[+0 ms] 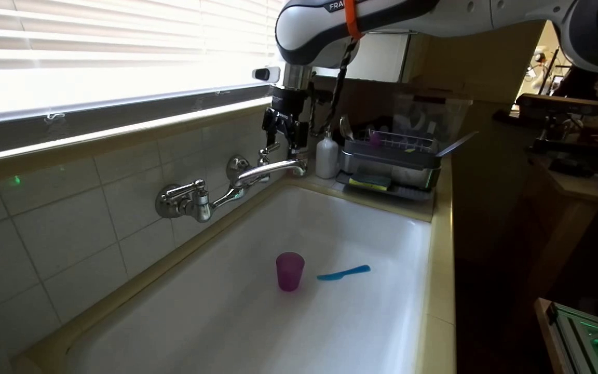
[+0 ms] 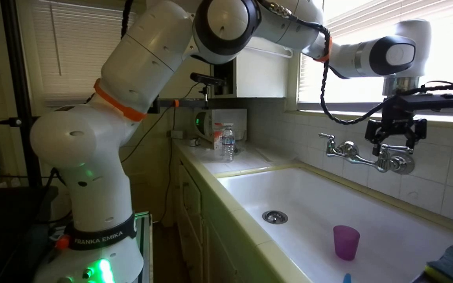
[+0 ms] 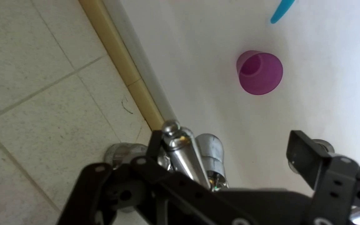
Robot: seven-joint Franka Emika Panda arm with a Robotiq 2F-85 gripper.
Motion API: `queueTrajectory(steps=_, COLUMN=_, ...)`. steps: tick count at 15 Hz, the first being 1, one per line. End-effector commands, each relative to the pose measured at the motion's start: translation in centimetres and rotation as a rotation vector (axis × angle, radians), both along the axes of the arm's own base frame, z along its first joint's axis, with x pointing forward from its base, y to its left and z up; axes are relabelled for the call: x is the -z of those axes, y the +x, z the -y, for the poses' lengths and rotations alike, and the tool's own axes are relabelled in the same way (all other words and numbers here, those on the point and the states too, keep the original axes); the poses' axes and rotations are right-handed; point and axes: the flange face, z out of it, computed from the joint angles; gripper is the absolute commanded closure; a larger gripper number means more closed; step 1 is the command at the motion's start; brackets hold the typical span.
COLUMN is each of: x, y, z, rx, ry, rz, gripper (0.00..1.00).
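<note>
Hanging fingers-down at the chrome faucet (image 1: 242, 179), your black gripper (image 3: 225, 147) has its jaws spread wide, the two fingers (image 3: 305, 156) well apart. From the wrist view, the faucet's lever handle (image 3: 186, 161) appears between them, much closer to one finger than to its mate; you cannot tell whether metal and finger touch. The faucet is mounted on the tiled wall (image 1: 60, 234), and this handle is on its side nearer the dish rack (image 1: 392, 156).

Below the faucet spreads a long white sink (image 1: 361, 337). On the sink floor, out from the faucet and well apart from your gripper, a purple cup (image 1: 289, 272) stands upright, mouth up. Near the cup, on the side farther from the faucet, lies a blue knife (image 1: 348, 272).

Past the faucet, on the ledge, you have a white bottle (image 1: 326, 158) beside the dish rack, with a sponge (image 1: 369, 182) at the rack's foot. On the faucet's opposite side, you find a metal drain (image 2: 275, 217) and, on the counter, a clear water bottle (image 2: 228, 145). Above the faucet, bright light comes through a window blind (image 1: 122, 47)
</note>
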Motion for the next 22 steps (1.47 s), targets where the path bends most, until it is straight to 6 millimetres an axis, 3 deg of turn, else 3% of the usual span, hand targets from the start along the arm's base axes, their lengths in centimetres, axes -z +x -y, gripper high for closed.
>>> queueTrajectory(steps=1, x=0.5, y=-1.1, z=-0.2, rx=0.009, ry=-0.014, rz=-0.118, gripper=0.0)
queueTrajectory(steps=17, x=0.3, y=-1.2, z=-0.1, rx=0.064, ry=-0.027, rz=-0.152, gripper=0.0)
queueTrajectory(steps=22, x=0.1, y=-0.3, z=0.1, rx=0.091, ry=-0.021, rz=-0.082, gripper=0.0)
